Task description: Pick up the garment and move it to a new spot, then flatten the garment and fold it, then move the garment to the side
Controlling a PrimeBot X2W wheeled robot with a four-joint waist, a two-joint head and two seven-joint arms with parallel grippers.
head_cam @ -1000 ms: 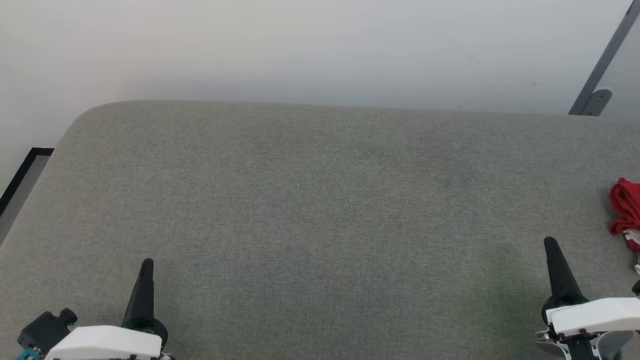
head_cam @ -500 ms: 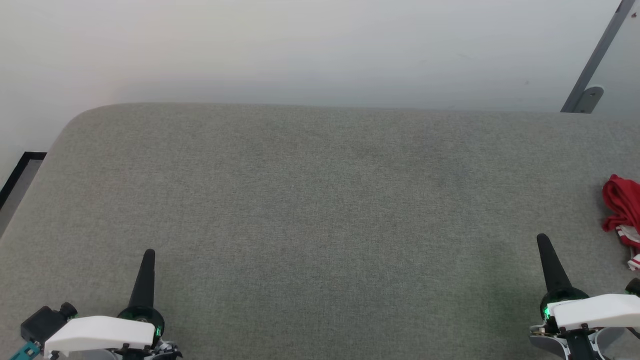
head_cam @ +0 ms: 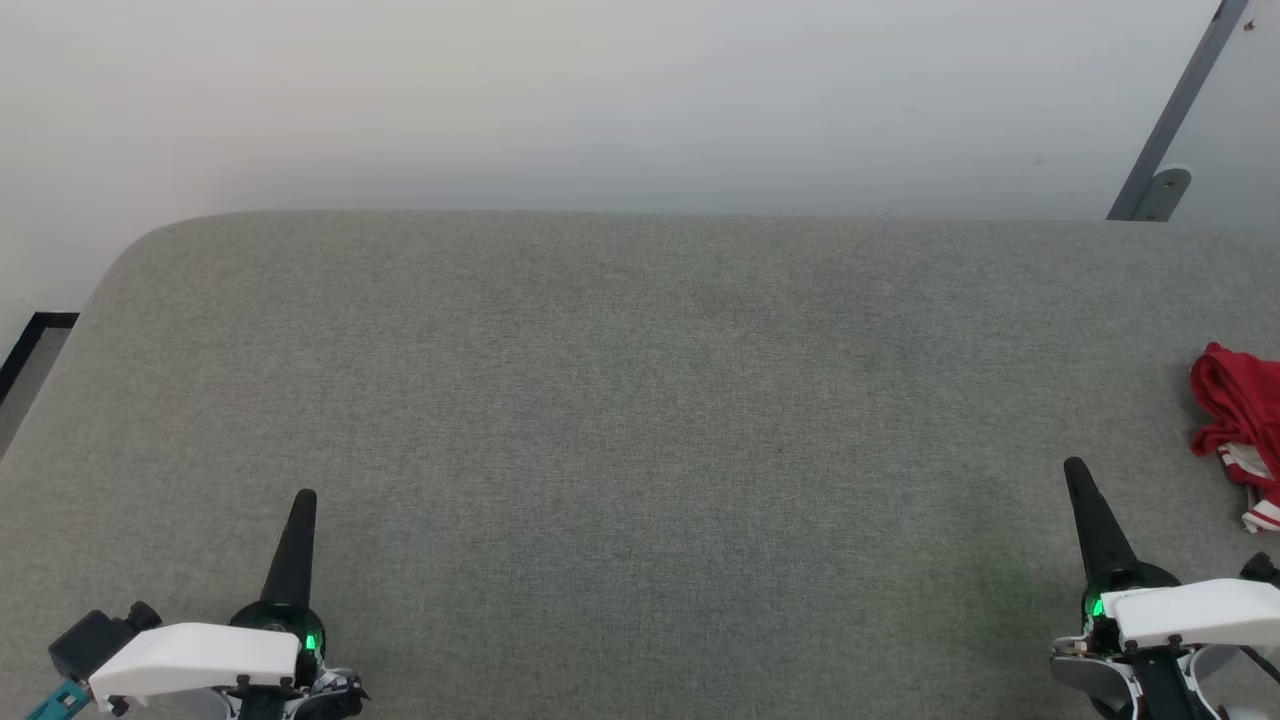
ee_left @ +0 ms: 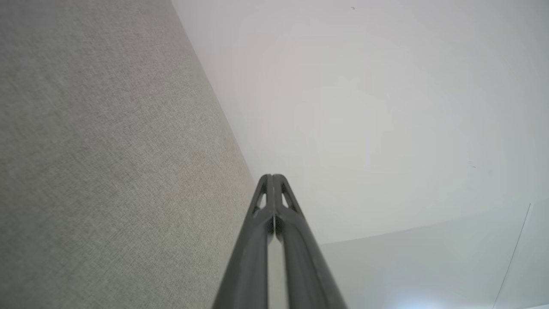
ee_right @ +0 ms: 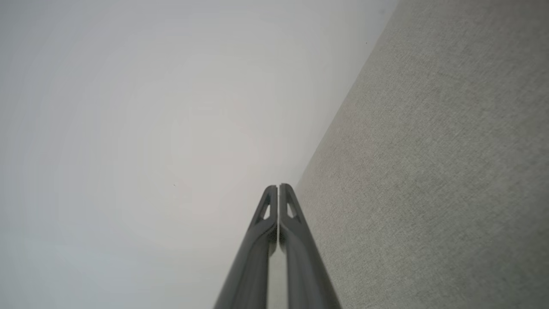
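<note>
Head view swung right, garment (head_cam: 1240,402) crumpled, long axis near-to-far

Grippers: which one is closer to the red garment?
The right gripper, at the head view's lower right: the red garment lies crumpled just past it. The left gripper sits across the grey surface.

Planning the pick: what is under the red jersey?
The garment lies bunched on the grey fabric surface; anything beneath its folds is covered, and the picture's edge cuts it off.
</note>
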